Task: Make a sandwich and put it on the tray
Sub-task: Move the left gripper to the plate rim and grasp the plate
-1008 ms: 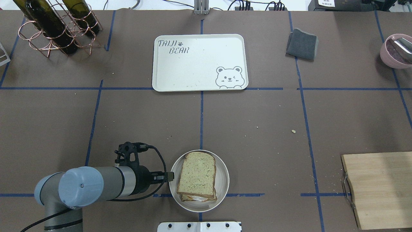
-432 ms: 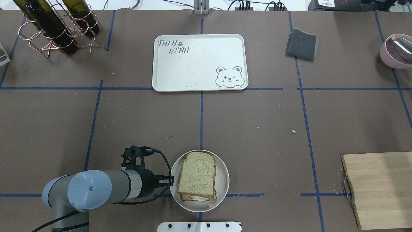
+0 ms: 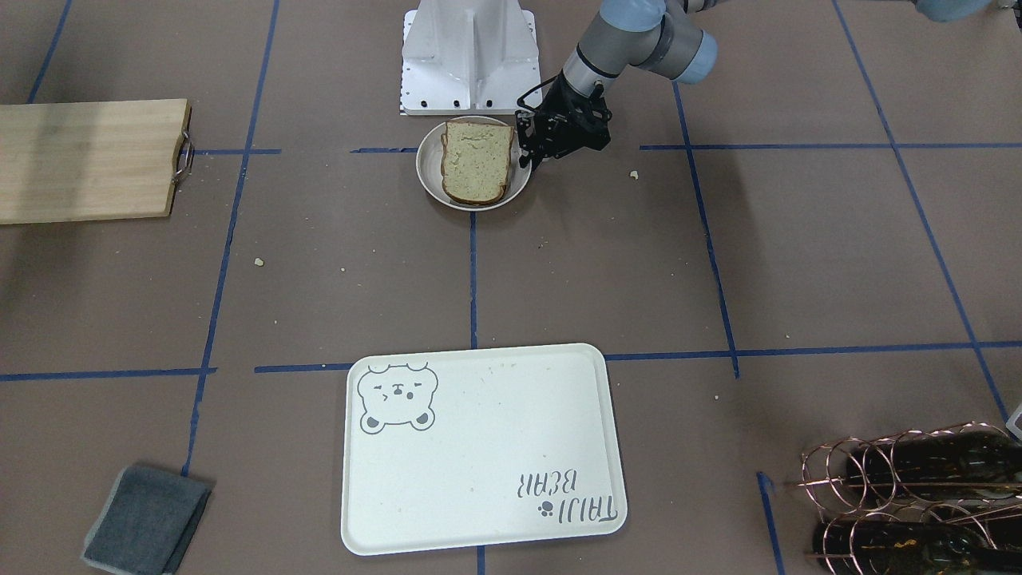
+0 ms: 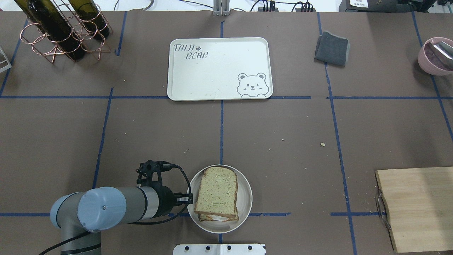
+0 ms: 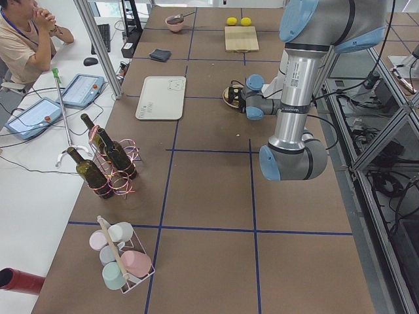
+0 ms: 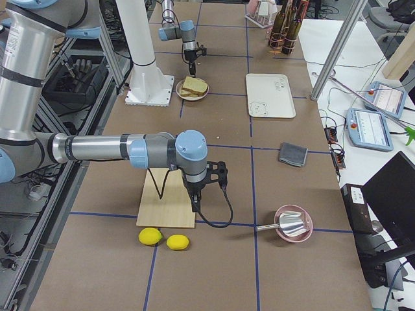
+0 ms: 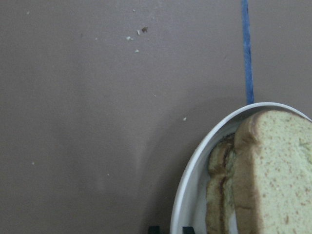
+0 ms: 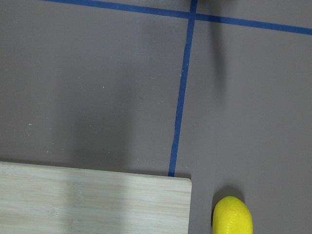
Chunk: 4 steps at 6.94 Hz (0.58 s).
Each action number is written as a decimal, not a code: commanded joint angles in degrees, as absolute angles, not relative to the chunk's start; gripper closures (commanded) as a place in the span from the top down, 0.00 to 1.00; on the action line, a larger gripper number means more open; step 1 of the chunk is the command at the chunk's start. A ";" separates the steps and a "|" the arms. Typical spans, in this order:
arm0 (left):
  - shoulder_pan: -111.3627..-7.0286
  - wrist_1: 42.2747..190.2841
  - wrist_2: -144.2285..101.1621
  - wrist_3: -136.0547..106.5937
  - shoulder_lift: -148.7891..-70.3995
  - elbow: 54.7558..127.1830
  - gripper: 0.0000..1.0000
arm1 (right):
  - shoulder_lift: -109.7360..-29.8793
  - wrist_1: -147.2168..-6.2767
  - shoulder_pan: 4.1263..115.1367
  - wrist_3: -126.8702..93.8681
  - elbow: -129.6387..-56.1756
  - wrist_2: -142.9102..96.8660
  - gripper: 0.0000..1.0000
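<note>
Overhead exterior: bottle rack [image 4: 67, 35] left of tray [image 4: 219, 69], cloth [image 4: 332, 48] right.

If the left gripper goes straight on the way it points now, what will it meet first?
Most likely the rim of the bowl: the left gripper has its tips right at it, with the sandwich just beyond. Depth is not fully clear.

Smooth matt tray [image 4: 219, 67] — rough speckled bread [image 4: 216, 193], wooden board [image 4: 421, 209].

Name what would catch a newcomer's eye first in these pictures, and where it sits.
The sandwich sits in its round bowl at the table's robot-side edge, with the left hand at the bowl's rim. Across the table lies the cream bear tray, nothing on it.
</note>
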<state>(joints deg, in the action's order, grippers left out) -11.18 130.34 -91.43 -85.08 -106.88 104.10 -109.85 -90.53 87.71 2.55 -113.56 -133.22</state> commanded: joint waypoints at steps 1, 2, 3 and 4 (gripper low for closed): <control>-11.34 130.34 -91.84 -85.08 -106.88 105.11 0.00 | -109.69 -90.53 87.71 2.55 -113.29 -133.07 1.00; -11.34 130.34 -92.19 -84.99 -106.96 105.99 0.00 | -109.69 -90.44 87.71 2.55 -113.29 -132.98 1.00; -13.51 130.17 -95.42 -84.29 -106.96 106.78 0.00 | -109.60 -90.44 87.71 2.55 -113.20 -132.98 1.00; -19.71 128.34 -101.54 -83.42 -108.27 106.09 0.00 | -109.69 -90.44 87.71 2.55 -113.20 -132.98 1.00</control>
<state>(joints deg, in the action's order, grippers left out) -14.23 129.81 -95.72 -84.33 -107.26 106.24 -109.65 -90.45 87.71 2.55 -113.25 -132.99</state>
